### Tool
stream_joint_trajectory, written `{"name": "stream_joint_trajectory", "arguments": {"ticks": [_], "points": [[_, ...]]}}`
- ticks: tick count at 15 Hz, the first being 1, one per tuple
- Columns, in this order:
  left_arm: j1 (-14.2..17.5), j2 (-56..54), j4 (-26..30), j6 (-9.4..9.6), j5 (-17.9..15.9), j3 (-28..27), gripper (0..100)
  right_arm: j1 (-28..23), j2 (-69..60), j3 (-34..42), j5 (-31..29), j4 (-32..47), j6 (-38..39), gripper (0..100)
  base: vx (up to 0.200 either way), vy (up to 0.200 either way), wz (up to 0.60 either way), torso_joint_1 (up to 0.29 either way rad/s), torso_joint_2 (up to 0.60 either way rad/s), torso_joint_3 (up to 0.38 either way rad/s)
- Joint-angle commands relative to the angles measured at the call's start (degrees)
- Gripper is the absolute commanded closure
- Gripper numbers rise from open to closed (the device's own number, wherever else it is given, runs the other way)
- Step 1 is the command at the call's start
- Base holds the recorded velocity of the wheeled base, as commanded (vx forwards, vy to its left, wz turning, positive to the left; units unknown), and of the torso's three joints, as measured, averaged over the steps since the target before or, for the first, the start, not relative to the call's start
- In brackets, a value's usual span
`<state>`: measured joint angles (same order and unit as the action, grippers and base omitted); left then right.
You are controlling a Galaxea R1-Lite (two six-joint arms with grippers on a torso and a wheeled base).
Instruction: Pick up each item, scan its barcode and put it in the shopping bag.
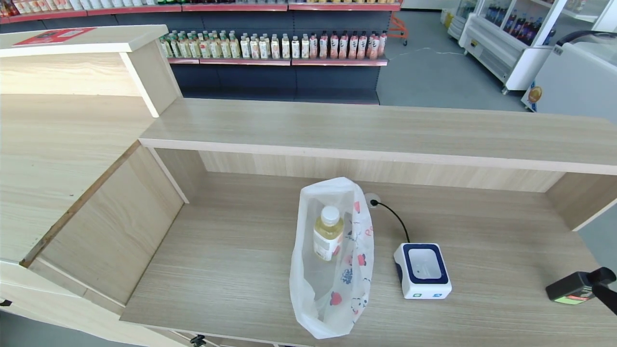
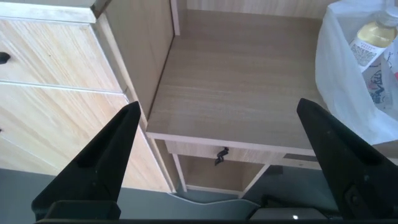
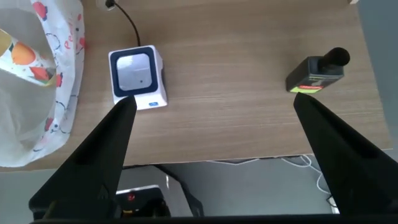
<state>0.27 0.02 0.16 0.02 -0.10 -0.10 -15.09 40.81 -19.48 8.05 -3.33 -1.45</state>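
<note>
On the counter's (image 1: 506,260) right end, close to the front lip and the side edge, stands the dark bottle (image 1: 573,288), upright on its base. I judge it the one item left to scan. My right gripper (image 3: 214,101) hangs above that stretch with its jaws spread wide and nothing in them. The left gripper (image 2: 219,106) is equally wide and empty, over the counter's left front corner.

My worry is a fall. The bottle is boxy and near two drop-offs, so a glancing finger could send it off the counter. A grip that covers the label could hide the barcode from the scanner (image 1: 422,270).

The shopping bag (image 1: 347,289) is limp, with a yellow drink bottle (image 1: 328,233) inside. If I catch its rim, the mouth may fold or the whole bag drag. The scanner's cable (image 1: 393,217) runs just beside it.

For room, I have bare wood between scanner and dark bottle, and a wide stretch left of the bag. The back panel, with the shelf above it, closes the far side.
</note>
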Motion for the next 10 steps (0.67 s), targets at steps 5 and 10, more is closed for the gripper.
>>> {"name": "stream_joint_trajectory", "arguments": {"ticks": [5, 10], "points": [[0.0, 0.0, 0.0, -0.11, 0.1, 0.0, 0, 0.2, 6.2, -2.6, 0.2, 0.0, -0.1, 0, 0.0, -0.2, 0.0, 0.001, 0.0, 0.004], [0.0, 0.0, 0.0, -0.11, 0.1, 0.0, 0, 0.4, 5.9, -1.0, 0.3, 1.2, -3.1, 0, 0.0, -0.16, 0.0, 0.001, 0.0, 0.001]]}}
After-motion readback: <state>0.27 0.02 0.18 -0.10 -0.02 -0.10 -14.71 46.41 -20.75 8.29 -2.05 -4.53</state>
